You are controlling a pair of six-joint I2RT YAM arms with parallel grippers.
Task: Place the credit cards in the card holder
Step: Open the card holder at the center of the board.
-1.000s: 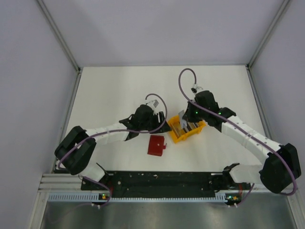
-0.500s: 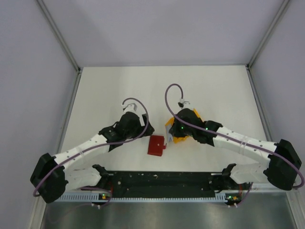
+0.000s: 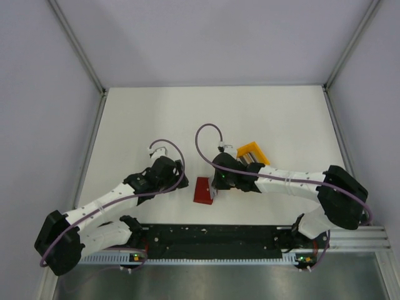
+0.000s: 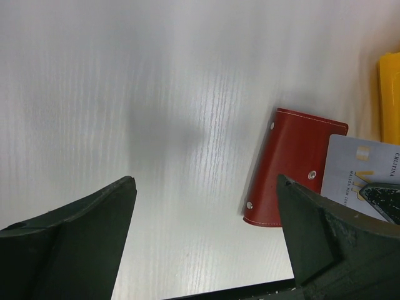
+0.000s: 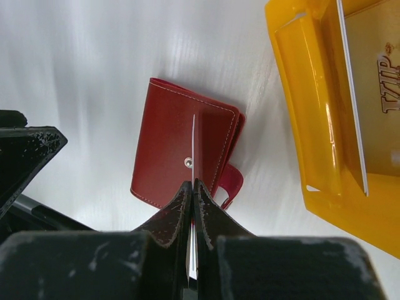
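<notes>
The right claw (image 5: 192, 185) is closed tight on a card (image 5: 193, 147). The card is pinched at its lower part and held upright, so that only its thin edge is seen from the right wrist. From the left wrist its pale blue-grey face (image 4: 357, 167) with printed lettering is shown.

The card holder (image 5: 180, 161) is lying flat and closed on the tabletop (image 4: 125, 94), directly under the held card. Its little tab (image 5: 229, 187) sticks out at the side nearer the bin. Whether the card's edge is touching the red cover or is just above it cannot be told; it appears to be over the middle of the cover.

The yellow bin (image 5: 319, 119) is seen just beside the card holder, on the side away from the left arm. A second card (image 5: 351, 87) is standing on edge inside it, against one wall.

The left claw (image 4: 205, 187) is spread wide and nothing is held in it. It is kept low over bare tabletop, well apart from the card holder, which is seen beyond its right finger. In the top view the card holder (image 3: 203, 189) is placed between the two arms, near the front edge of the tabletop.
</notes>
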